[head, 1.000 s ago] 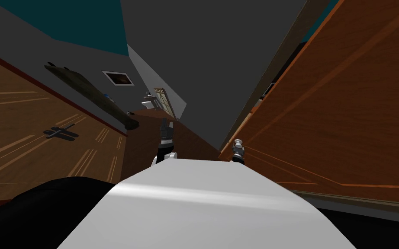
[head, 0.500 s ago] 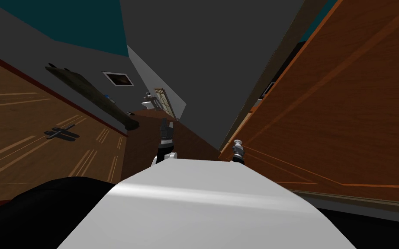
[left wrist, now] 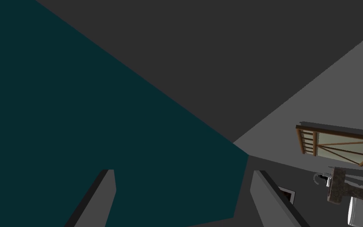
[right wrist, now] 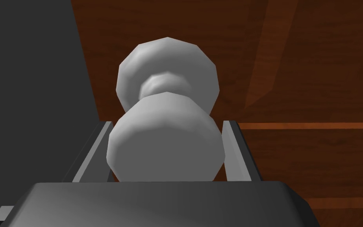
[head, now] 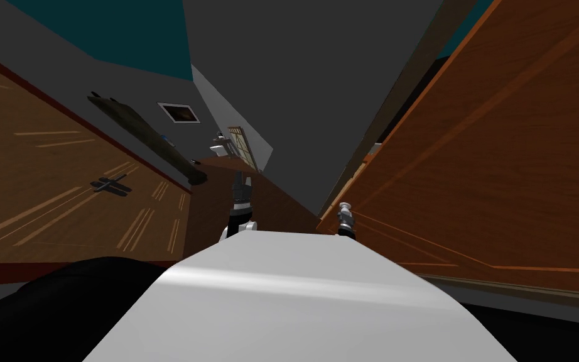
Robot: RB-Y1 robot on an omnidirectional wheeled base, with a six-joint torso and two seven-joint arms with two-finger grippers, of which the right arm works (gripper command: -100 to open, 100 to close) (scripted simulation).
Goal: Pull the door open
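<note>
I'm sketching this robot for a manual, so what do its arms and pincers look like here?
Each pincer is a dark boxy body with two thin, flat, light grey blade fingers, as on the left pincer and right pincer. In the head view, the left forearm is white nearest the chest, then dark with a grey band at the wrist.

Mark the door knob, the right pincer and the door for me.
door knob [right wrist: 165,140], right wrist view, front bulb.
right pincer [right wrist: 168,123], right wrist view, midway between fingertips.
door [right wrist: 318,75], right wrist view, brown panel face.
</note>
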